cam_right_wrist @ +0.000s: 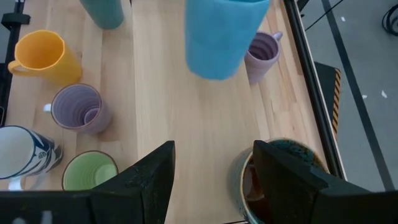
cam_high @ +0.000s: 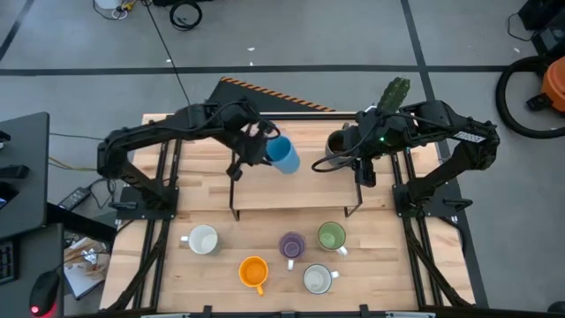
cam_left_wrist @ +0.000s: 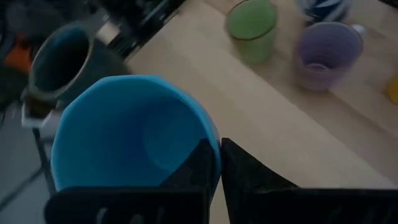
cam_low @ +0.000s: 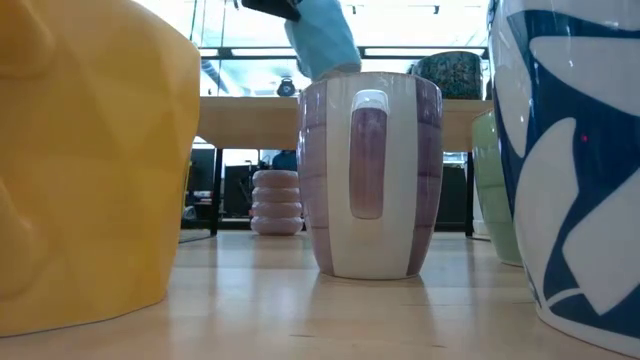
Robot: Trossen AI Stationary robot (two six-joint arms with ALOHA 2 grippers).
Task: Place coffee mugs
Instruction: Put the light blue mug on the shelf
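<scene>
My left gripper [cam_high: 263,147] holds the blue mug [cam_high: 284,155] in the air over the wooden riser shelf [cam_high: 300,190]; the low view shows the blue mug [cam_low: 322,40] tilted above the shelf. My right gripper [cam_right_wrist: 213,163] is open at the shelf's right end, beside the dark brown mug [cam_high: 338,146], which stands on its base on the shelf. One finger [cam_right_wrist: 286,180] overlaps that mug's rim [cam_right_wrist: 267,158]; I cannot tell whether it touches. On the table in front stand a white mug [cam_high: 203,239], an orange mug [cam_high: 253,271], a purple mug [cam_high: 292,245], a green mug [cam_high: 332,235] and a white-and-blue mug [cam_high: 318,279]. My left gripper pinches the blue mug's wall at the rim [cam_left_wrist: 216,146], one finger [cam_left_wrist: 196,168] inside the mug and the other finger [cam_left_wrist: 252,180] outside. The mug is lifted clear of the shelf and tilted, its open mouth toward the wrist camera.
A second lavender mug [cam_right_wrist: 264,53] stands on the table near the riser's far side, seen under the shelf as a ribbed lavender mug [cam_low: 275,200]. A cactus planter [cam_high: 395,93] stands at the table's far right. Bare wood [cam_right_wrist: 186,124] lies between the mugs and the riser.
</scene>
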